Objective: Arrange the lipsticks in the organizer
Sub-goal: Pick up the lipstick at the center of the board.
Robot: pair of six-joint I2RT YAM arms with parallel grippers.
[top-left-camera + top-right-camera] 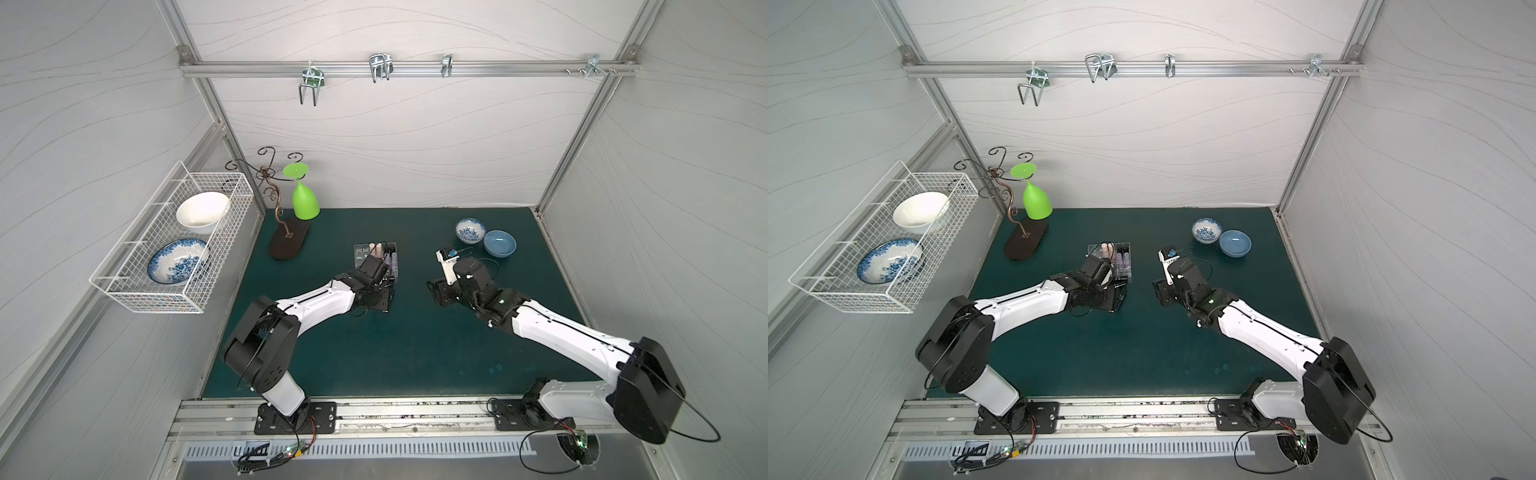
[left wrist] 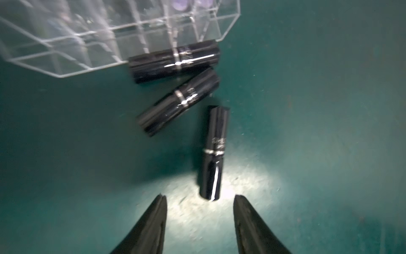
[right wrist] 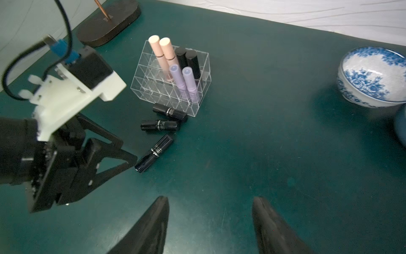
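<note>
Jaws parted and empty, my left gripper (image 2: 200, 196) faces the glossy black cylindrical lipstick (image 2: 214, 151) just ahead; next, I reckon: advance, straddle, close; my right gripper (image 3: 210, 198) also gapes empty.

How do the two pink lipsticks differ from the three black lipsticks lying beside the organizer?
The pink lipsticks stand upright in organizer cells; the black lipsticks lie on the mat. The pink ones have a thin dark band; the black ones have a silver band. All are cylindrical tubes.
</note>
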